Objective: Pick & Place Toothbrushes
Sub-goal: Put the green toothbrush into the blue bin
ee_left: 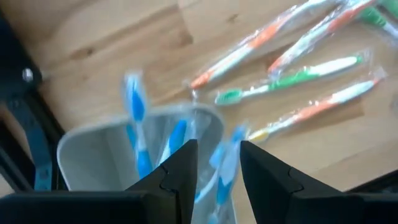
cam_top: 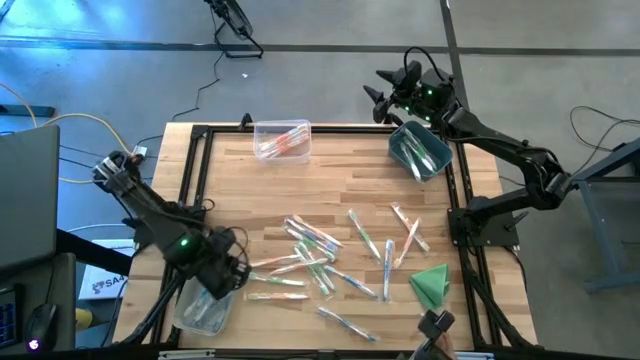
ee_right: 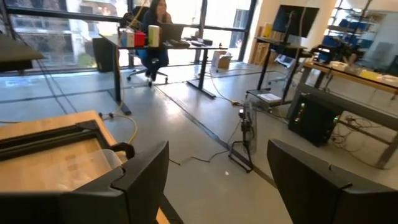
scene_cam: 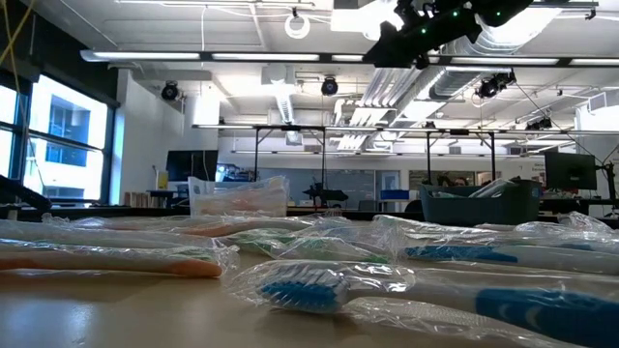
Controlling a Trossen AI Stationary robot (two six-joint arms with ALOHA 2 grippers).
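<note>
Two arms up, you're working the left one. Left gripper [cam_top: 222, 272] sits right over the clear bin [cam_top: 203, 308] at the table's [cam_top: 340, 190] near-left corner, fingers [ee_left: 180, 171] a narrow gap apart with a blue-handled toothbrush [ee_left: 222, 171] between them; can't tell if it's pinched or loose. More blue toothbrushes [ee_left: 138, 134] stand in that bin just beneath the gripper. Loose toothbrushes [cam_top: 320, 255] spread on the wood to the gripper's right, orange and green ones nearest. Second clear bin [cam_top: 281, 140] with orange brushes sits at the far edge. Dark teal bin [cam_top: 419, 151] sits just below your right gripper [cam_top: 385, 95], which hangs past the table's far edge, jaws spread wide, holding nothing. Green cloth [cam_top: 432, 283] near the front right.
</note>
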